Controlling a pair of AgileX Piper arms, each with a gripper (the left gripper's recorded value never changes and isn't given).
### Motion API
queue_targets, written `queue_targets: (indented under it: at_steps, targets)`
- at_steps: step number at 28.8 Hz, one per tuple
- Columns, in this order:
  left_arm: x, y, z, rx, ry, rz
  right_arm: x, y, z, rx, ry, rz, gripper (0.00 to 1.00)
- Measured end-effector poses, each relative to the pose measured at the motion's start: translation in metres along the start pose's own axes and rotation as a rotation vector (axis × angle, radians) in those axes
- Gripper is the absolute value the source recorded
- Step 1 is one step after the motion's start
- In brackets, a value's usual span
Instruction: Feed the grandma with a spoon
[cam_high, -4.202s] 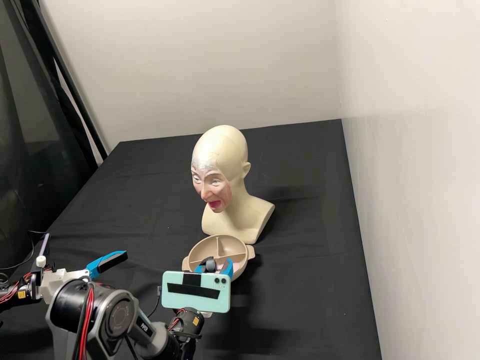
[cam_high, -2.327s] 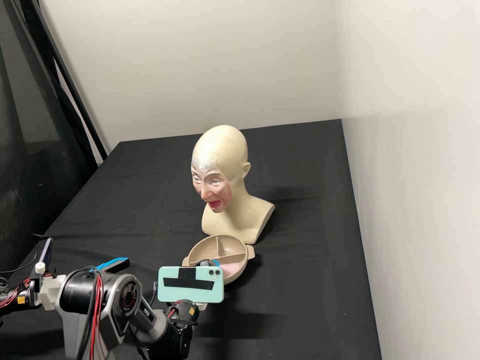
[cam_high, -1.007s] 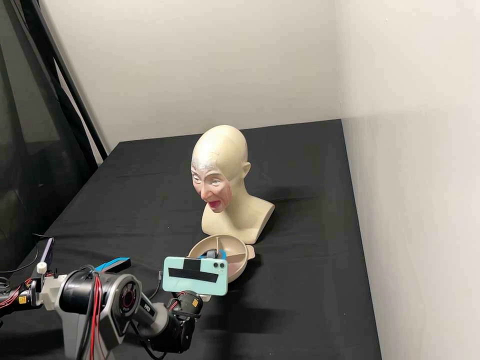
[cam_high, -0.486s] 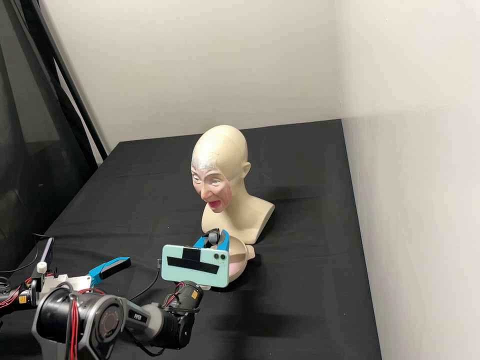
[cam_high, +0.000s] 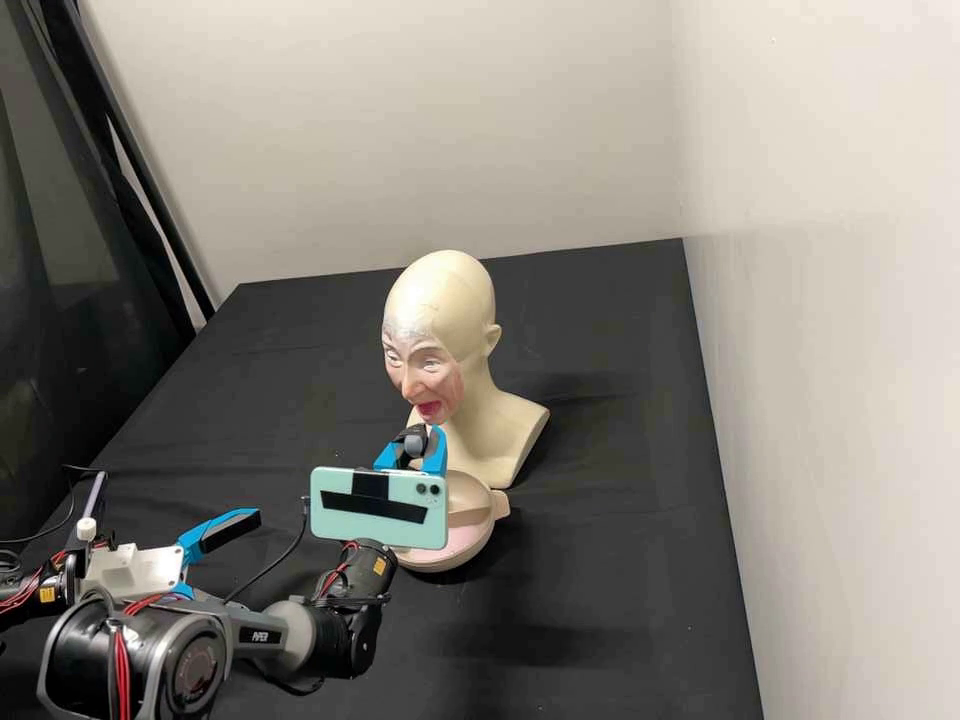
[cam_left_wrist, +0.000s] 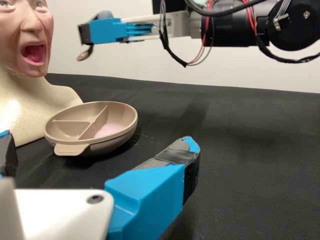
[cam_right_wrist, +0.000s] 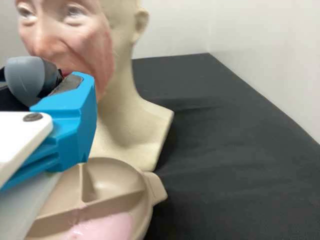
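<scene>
Spoon (cam_right_wrist: 29, 74) in right gripper (cam_high: 412, 452) near grandma (cam_high: 445, 335).

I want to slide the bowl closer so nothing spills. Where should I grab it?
Grab the divided bowl by the flat tab handle sticking out level from its rim. Pinch it top and bottom, coming in low from that side. The rounded wall looks too wide and sloped for a sure grip.

The mannequin head (cam_high: 445, 320) is cream, with a pink-flushed painted face and a red mouth. The divided bowl (cam_left_wrist: 114, 139) is tan; its contents (cam_left_wrist: 108, 130) are pale pink. The spoon (cam_right_wrist: 27, 75) is grey. The fingers (cam_left_wrist: 150, 187) are bright blue, dark-tipped. The bench (cam_high: 600, 520) is black.
</scene>
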Motion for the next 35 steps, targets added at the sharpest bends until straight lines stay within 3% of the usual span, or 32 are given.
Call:
queue_targets:
  at_steps: [6,16,20,25,30,35]
  targets:
    - [0.0006,-0.002,-0.002,-0.002,0.008,-0.006,0.007,0.0,-0.011,0.006,0.032,0.011,0.0]
    - [0.0011,-0.004,-0.003,-0.002,0.01,-0.012,0.02,0.004,-0.015,0.024,0.017,0.03,0.0]
    - [0.0025,-0.003,-0.003,-0.002,0.009,-0.012,0.022,0.006,-0.017,0.022,0.023,0.035,0.0]
    - [0.0047,-0.005,-0.003,-0.002,0.01,-0.016,0.026,0.005,-0.017,-0.001,0.022,0.036,0.0]
    - [0.0051,-0.006,-0.004,-0.002,0.012,-0.021,0.029,0.005,-0.014,0.003,0.0,0.047,0.0]
    - [0.0051,-0.006,-0.004,-0.002,0.012,-0.021,0.031,0.002,-0.018,0.003,0.007,0.03,0.0]
